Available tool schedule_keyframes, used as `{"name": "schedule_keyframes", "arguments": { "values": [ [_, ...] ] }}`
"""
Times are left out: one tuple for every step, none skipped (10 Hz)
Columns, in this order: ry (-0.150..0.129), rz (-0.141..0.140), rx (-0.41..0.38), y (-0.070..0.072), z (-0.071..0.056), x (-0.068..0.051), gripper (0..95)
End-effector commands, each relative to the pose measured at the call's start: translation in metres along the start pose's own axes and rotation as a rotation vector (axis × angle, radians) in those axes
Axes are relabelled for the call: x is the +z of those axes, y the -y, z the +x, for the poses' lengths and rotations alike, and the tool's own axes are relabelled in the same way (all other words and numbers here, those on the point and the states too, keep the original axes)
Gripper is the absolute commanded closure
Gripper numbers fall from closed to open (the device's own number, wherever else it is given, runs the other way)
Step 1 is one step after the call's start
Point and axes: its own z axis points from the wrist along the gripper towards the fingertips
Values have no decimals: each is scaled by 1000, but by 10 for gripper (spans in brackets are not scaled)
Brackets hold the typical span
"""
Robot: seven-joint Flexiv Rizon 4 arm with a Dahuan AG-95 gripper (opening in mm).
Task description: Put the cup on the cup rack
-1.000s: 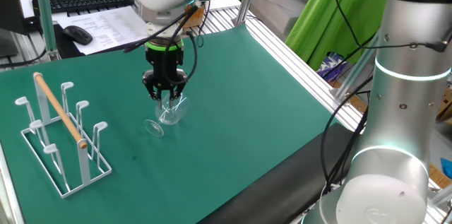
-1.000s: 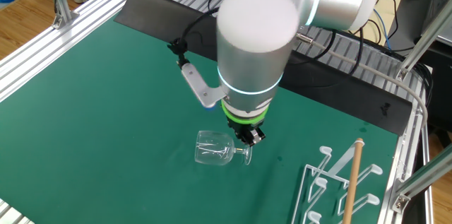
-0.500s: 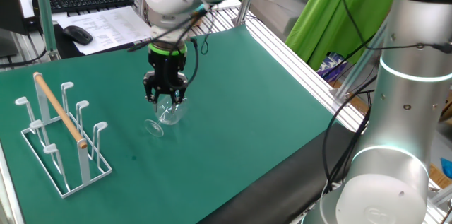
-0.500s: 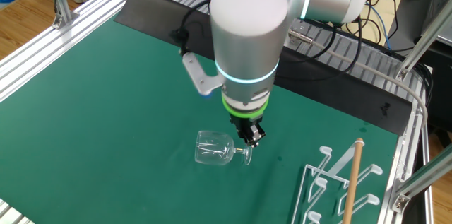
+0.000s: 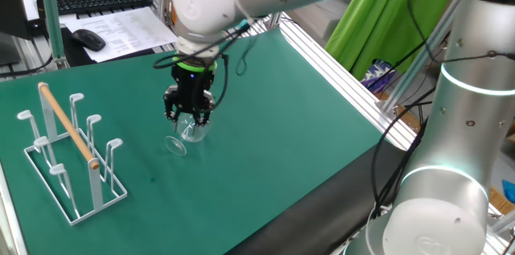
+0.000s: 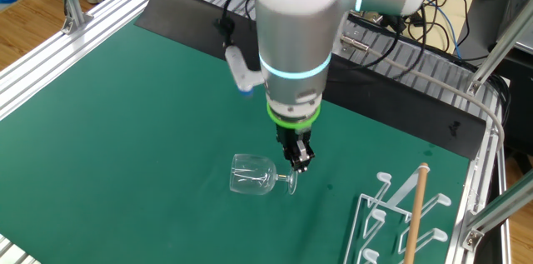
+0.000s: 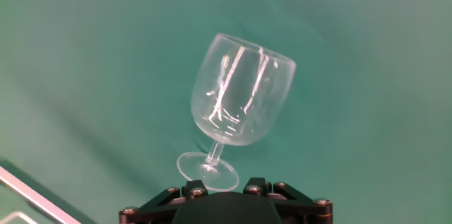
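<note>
Currently: clear glass wine goblet (image 6: 254, 176) on side, mid green mat (image 5: 265, 118); foot toward white wire rack (image 5: 68, 154). Black two-finger gripper (image 6: 297, 159) above stem, fingers parted, empty.

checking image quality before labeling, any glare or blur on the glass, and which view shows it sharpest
Hand view: the cup is sharp, with white streaks of glare on its bowl. One fixed view: the cup is small and faint, half hidden under the claw. The other fixed view: clear outline, pale reflections, no visible blur.
</note>
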Motion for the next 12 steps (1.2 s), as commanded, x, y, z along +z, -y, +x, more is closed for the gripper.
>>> {"name": "schedule_keyframes", "arguments": {
  "values": [
    [19, -59, 59, -3, -1, 3, 570],
    [27, -72, 72, -4, -1, 4, 570],
    [40, -84, 85, -5, -2, 6, 570],
    [49, -94, 101, -7, -3, 9, 570],
    [52, -98, 107, -7, -3, 9, 570],
    [74, -112, 122, -8, -4, 10, 570],
    [93, -120, 131, -8, -4, 10, 570],
    [102, -131, 138, -8, -4, 11, 570],
    [113, -143, 145, -9, -7, 11, 570],
    [111, -144, 143, -10, -9, 10, 760],
    [113, -143, 143, -11, -10, 11, 760],
    [120, -140, 141, -14, -13, 14, 760]
  ]
}}
